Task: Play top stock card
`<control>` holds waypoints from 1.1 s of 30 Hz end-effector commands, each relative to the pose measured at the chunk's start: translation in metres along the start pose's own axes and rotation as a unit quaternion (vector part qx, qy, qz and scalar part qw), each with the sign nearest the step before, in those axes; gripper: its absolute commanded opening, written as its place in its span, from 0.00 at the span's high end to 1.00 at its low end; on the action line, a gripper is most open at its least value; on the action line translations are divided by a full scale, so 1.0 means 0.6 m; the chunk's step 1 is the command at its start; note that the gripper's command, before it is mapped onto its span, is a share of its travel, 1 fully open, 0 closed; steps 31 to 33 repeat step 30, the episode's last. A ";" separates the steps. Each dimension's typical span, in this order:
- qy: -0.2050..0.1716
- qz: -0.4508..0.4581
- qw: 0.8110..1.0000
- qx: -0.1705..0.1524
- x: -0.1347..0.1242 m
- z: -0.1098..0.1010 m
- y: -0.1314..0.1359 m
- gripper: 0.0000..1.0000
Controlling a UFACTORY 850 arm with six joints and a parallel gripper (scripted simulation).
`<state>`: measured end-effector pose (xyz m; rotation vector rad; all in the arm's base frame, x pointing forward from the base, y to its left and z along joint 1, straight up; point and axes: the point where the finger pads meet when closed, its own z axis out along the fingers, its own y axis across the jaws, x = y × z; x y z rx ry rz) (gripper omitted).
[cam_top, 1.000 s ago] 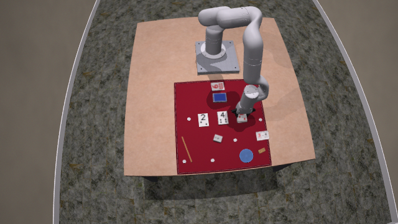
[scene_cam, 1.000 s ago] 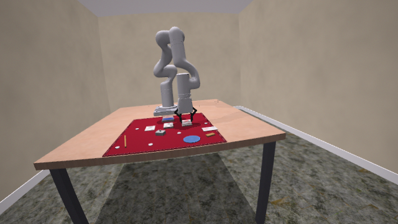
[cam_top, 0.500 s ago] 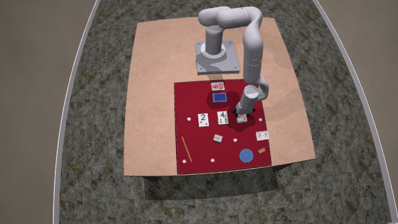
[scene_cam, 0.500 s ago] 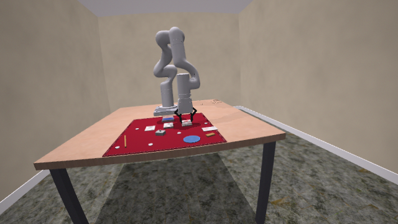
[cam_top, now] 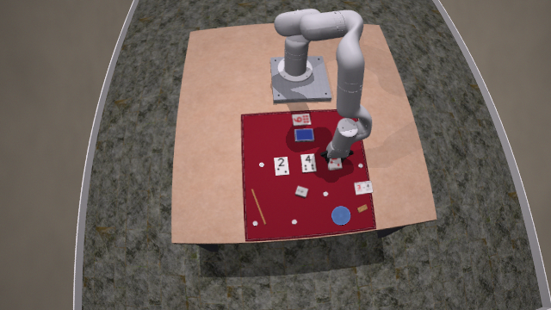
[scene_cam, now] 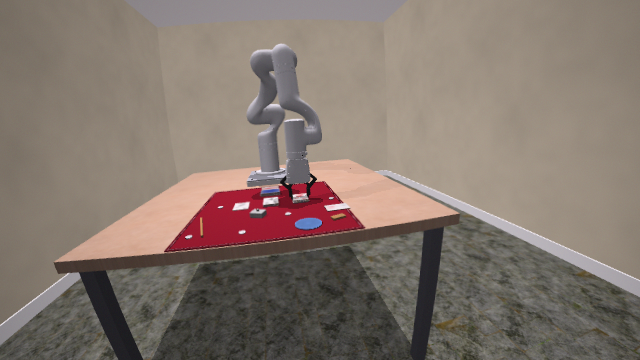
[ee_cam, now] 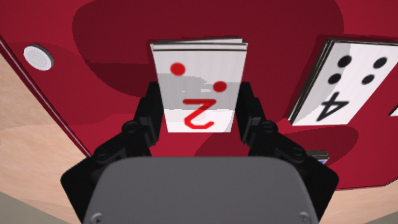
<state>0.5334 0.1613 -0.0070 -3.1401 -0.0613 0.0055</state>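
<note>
My gripper point(ee_cam: 199, 95) is shut on a face-up red 2 card point(ee_cam: 200, 95), gripping its two long edges. The card lies flat right over the rightmost pile point(ee_cam: 200, 46); only that pile's far edge shows, and its top card is hidden. I cannot tell if the card rests on the pile. In the top view the gripper point(cam_top: 335, 163) is low over this pile on the red card cloth point(cam_top: 301, 202). The blue face-down stock point(cam_top: 304, 135) and the red 6 waste point(cam_top: 301, 119) lie behind. The black 4 pile point(cam_top: 308, 163) and the black 2 pile point(cam_top: 281, 166) lie to the left.
A red 3 card point(cam_top: 363, 188) lies sideways near the cloth's right edge. A blue disc point(cam_top: 340, 215), a small brown block point(cam_top: 362, 208), a grey die point(cam_top: 301, 191), a thin stick point(cam_top: 258, 207) and several white chips point(cam_top: 325, 194) sit on the front half.
</note>
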 end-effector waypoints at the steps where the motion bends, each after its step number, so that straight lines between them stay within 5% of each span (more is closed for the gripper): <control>1: 0.001 0.000 1.000 0.000 0.002 -0.001 0.000 0.37; 2: 0.001 0.000 1.000 0.000 0.002 -0.001 0.000 0.14; 33: 0.001 0.000 1.000 0.000 0.002 -0.001 0.000 0.14</control>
